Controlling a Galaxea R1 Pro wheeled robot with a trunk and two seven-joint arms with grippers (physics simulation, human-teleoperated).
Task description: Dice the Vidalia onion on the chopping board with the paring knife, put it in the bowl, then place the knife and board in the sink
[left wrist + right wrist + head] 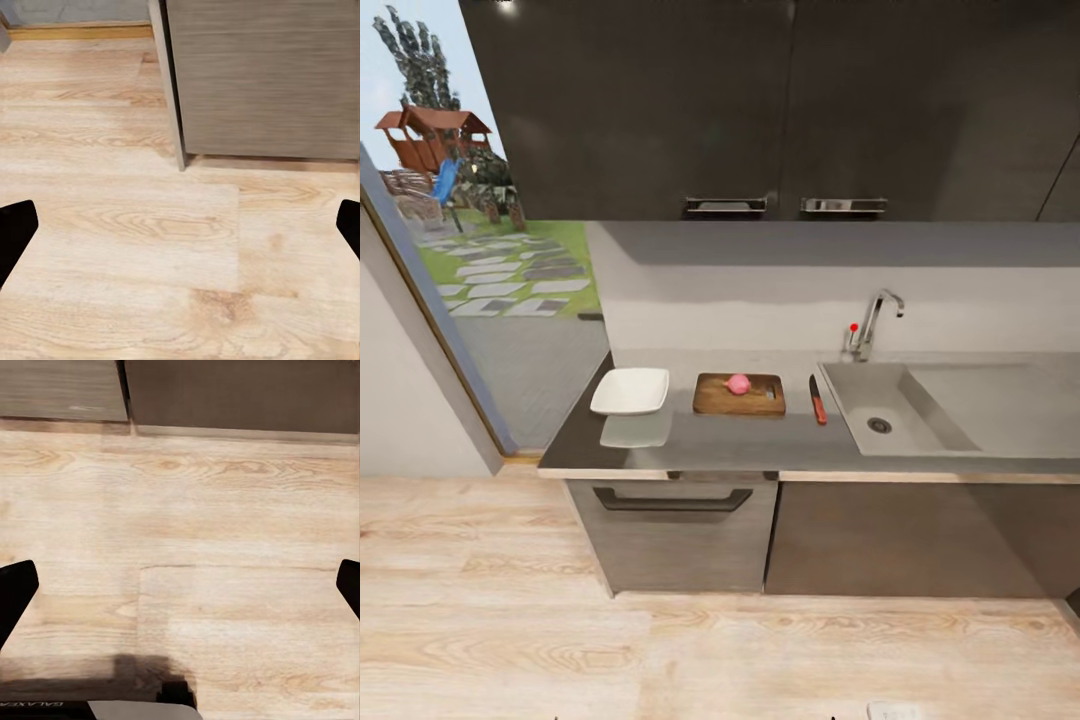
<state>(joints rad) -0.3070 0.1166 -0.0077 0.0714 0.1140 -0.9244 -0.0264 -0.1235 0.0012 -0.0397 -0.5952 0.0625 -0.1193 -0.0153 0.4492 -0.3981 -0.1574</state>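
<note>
On the smooth grey steel-like countertop point(760, 445), bare gaps separate the shallow white square bowl point(631, 391), brown wooden chopping board point(739, 395) and red-handled paring knife point(817, 399). The dark wall cabinets point(780, 110) overhang, limiting height; the rectangular steel sink point(890, 408) lies open.

Vidalia onion point(738, 384) on chopping board point(739, 395)

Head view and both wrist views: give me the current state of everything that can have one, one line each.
Vidalia onion: whole, on the chopping board.
paring knife: flat on the countertop, between board and sink.
bowl: empty, upright.
sink: basin empty.
left gripper: open, above floor.
right gripper: open, above floor.
</note>
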